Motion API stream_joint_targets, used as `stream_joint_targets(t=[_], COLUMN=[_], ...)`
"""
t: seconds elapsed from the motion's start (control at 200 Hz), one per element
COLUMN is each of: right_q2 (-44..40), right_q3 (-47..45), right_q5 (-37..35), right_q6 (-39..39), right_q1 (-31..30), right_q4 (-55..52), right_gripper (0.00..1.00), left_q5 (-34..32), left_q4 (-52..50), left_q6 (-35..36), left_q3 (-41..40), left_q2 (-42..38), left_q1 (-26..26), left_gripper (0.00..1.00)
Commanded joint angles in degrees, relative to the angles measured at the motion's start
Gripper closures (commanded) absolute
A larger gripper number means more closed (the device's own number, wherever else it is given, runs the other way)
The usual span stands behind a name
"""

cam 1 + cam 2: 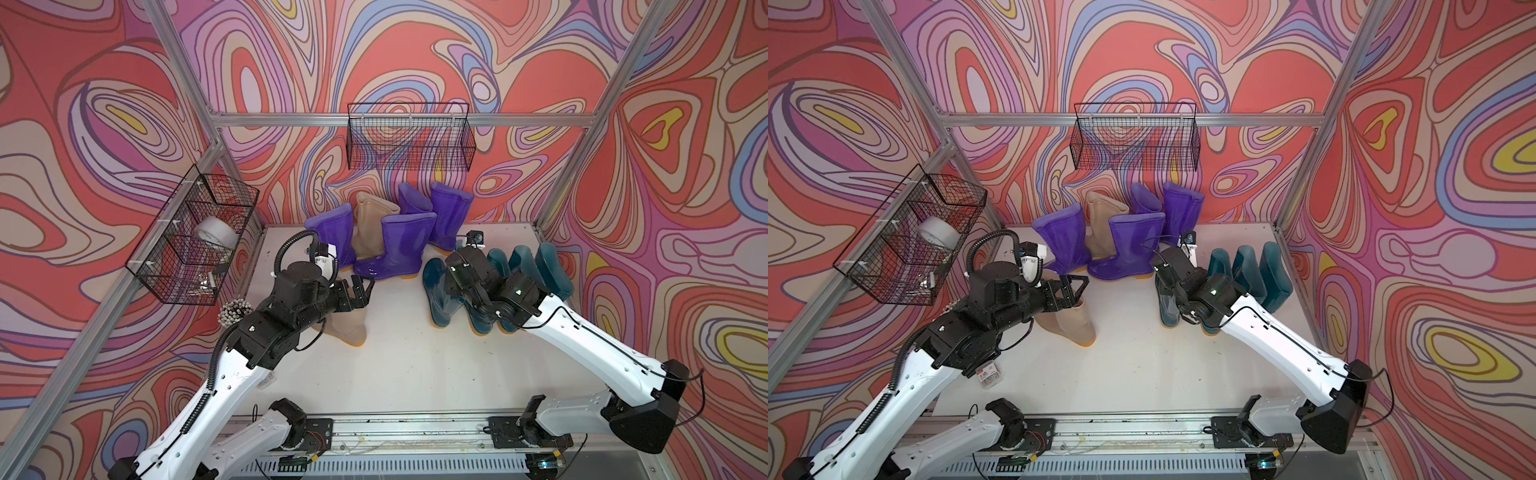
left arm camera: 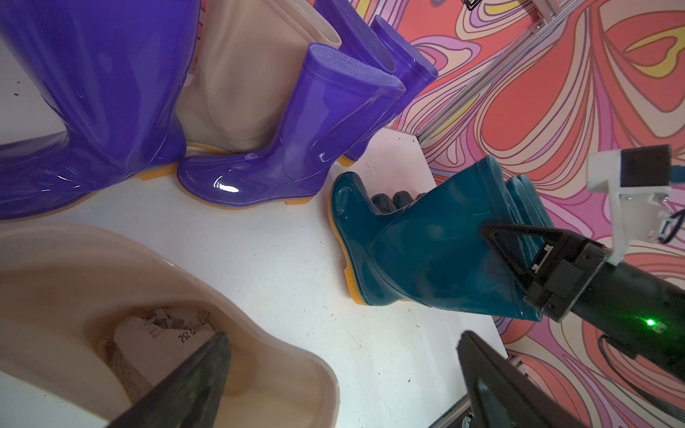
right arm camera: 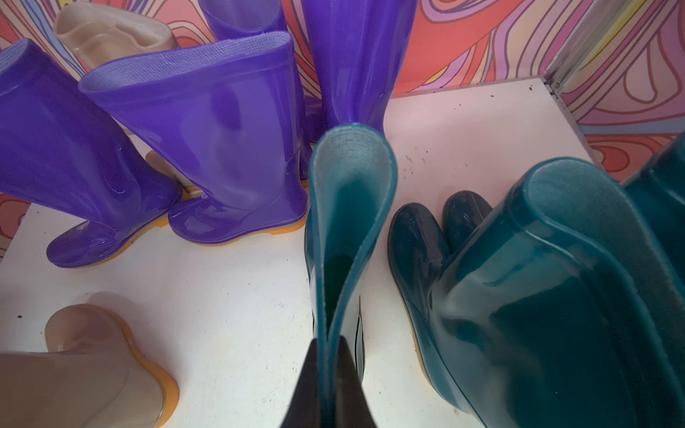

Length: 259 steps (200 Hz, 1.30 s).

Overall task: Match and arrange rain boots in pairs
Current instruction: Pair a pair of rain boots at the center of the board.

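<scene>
My left gripper [image 1: 362,293]: spread over beige boot [image 1: 350,329], ready for its rim.
My right gripper [image 3: 328,346]: pinching teal boot [image 3: 348,207] by its cuff, to stand it by its mates [image 3: 537,315].

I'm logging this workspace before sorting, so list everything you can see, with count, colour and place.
Purple boots: four, purple, at the table's back centre.
Beige boots: two, beige; one among the purple, one nearer, left of centre.
Teal boots: four, dark teal, row at right.
Baskets: two, black wire; back wall, left wall.
Tape roll: one, white, in left basket.
Table: one, white.
Arms: two, white and black.
Left gripper: black, open over the near beige boot.
Right gripper: black, shut on the cuff of one teal boot.
</scene>
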<state>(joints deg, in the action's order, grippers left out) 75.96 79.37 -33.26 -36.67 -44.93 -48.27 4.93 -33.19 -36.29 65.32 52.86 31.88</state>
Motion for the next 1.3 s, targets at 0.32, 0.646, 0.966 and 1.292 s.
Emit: stream_joint_targets(t=[0.32,0.646,0.966,1.292], right_q2=[-3.6,-5.5,-5.4,-5.2], right_q3=[-3.4,-3.5,0.5,-6.1], right_q5=[-7.9,-9.5,-0.6,-1.3], right_q6=[-5.7,-6.7,1.1,-1.1], right_q1=[0.7,0.9,1.2,4.4], right_q4=[6.8,3.3,-1.8,2.7], right_gripper=[1.0,1.0,1.0,1.0], left_q5=[0.5,0.6,1.5,0.9], left_q4=[1.2,0.7,1.5,0.0], left_q6=[-0.7,-0.7,-1.6,-1.6], left_q3=[-1.1,-0.6,-0.7,-0.6], left_q2=[0.4,0.0,0.2,-1.2], left_q1=[-0.2,-0.2,-0.2,-0.2], left_gripper=[0.02,0.02,0.02,0.03])
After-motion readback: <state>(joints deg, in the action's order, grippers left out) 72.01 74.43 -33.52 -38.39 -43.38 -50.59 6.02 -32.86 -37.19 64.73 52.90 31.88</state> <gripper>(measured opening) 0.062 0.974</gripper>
